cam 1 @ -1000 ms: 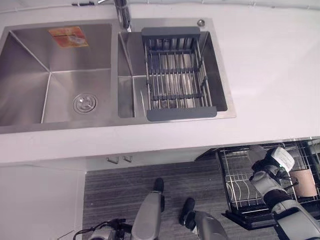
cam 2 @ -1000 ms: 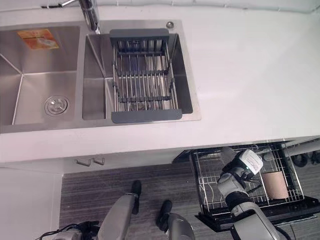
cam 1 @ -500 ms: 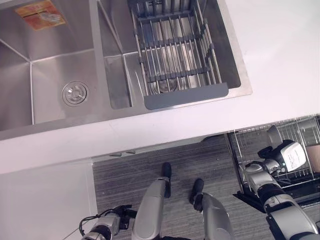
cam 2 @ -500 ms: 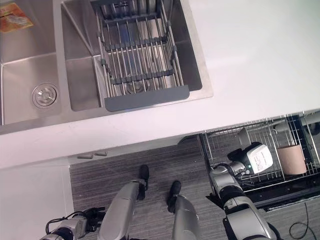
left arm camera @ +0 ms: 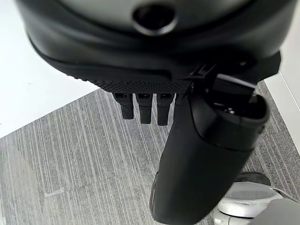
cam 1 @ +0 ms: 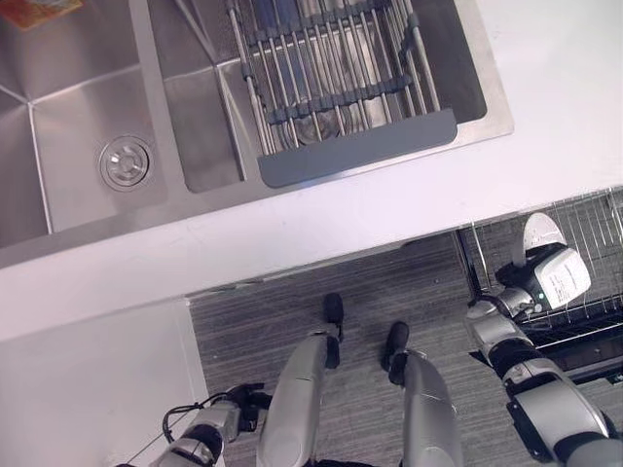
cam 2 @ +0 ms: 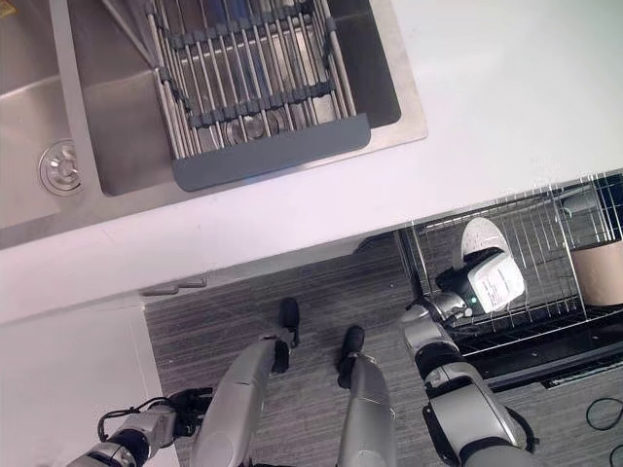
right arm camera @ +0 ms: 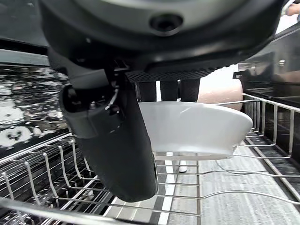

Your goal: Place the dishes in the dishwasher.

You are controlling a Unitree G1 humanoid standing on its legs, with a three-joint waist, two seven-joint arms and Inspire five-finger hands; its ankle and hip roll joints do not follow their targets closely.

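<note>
My right hand (cam 2: 465, 288) is low over the pulled-out dishwasher rack (cam 2: 545, 229) at the lower right. It is shut on a white bowl (right arm camera: 197, 126), pinched between the thumb (right arm camera: 117, 145) and the fingers behind its rim. From the head, the bowl (cam 1: 542, 230) stands on edge just past the hand, above the rack's wires (right arm camera: 220, 187). My left hand (cam 1: 207, 429) hangs idle near the floor at the lower left, its fingers (left arm camera: 143, 108) relaxed and holding nothing.
A tan cup (cam 2: 599, 272) stands in the rack to the right of the bowl. Above is a white counter (cam 1: 545, 97) with a steel double sink (cam 1: 88, 107); a grey drying rack (cam 1: 331, 78) spans its right basin. Grey wood-grain floor (cam 1: 263, 331) lies below.
The camera has tilted, so the sink slid up and left in the picture. My right hand stays over the dishwasher rack with the bowl, which now shows more plainly past the hand.
</note>
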